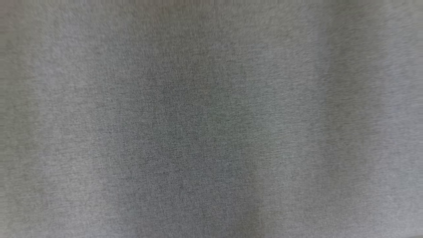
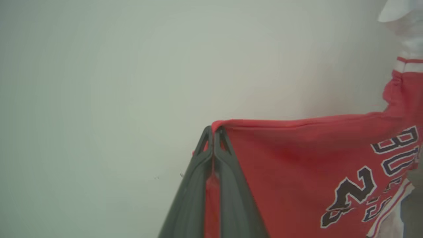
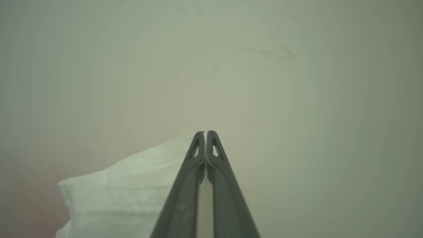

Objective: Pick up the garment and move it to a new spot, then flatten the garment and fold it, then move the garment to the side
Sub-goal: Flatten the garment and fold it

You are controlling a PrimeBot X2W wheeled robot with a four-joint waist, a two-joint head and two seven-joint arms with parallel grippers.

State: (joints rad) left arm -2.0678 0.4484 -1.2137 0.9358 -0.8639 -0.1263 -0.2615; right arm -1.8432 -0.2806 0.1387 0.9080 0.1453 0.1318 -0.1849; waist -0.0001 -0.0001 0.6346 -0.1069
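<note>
The garment point(image 2: 297, 158) is a red jersey with dark, white-edged letters and numbers and white striped trim. In the left wrist view my left gripper point(image 2: 213, 130) is shut on its folded red edge, and the cloth stretches away to the right. In the right wrist view my right gripper point(image 3: 205, 133) is shut on the corner of a white part of the garment point(image 3: 132, 185), which spreads down and to the left of the fingers. A white sleeve point(image 2: 406, 29) with a red stripe hangs at the far right of the left wrist view.
A plain pale surface point(image 2: 99, 99) lies behind the left gripper, and the same pale surface point(image 3: 297, 132), with a faint scuff mark point(image 3: 287, 53), lies behind the right one. The head view looks at blurred grey heathered cloth point(image 1: 211, 119) from very close.
</note>
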